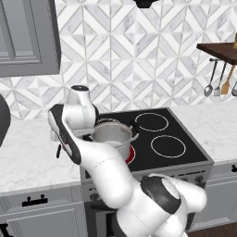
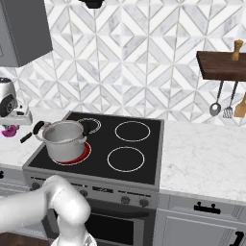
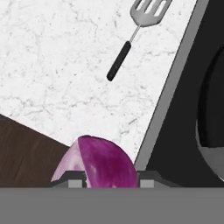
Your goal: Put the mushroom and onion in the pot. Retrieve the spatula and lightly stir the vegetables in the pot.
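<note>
The purple-red onion (image 3: 103,164) sits between my gripper's (image 3: 107,178) two fingertips, which press on its sides, over the marble counter near the stove's left edge. From the right base view the onion (image 2: 9,130) hangs just under my gripper (image 2: 10,124) at the far left. The spatula (image 3: 133,39) lies flat on the counter beyond, slotted head away from me, black handle (image 2: 26,137) pointing towards me. The steel pot (image 1: 111,136) (image 2: 62,139) stands on the front left burner, beside my hand. The mushroom is out of view.
The burner under the pot glows red (image 2: 81,153); the other burners (image 2: 126,158) are dark. A ladle (image 2: 215,106) and an orange wooden spatula (image 2: 240,108) hang under a wooden shelf (image 2: 221,66) at the right. My own arm (image 1: 88,157) crosses in front of the stove.
</note>
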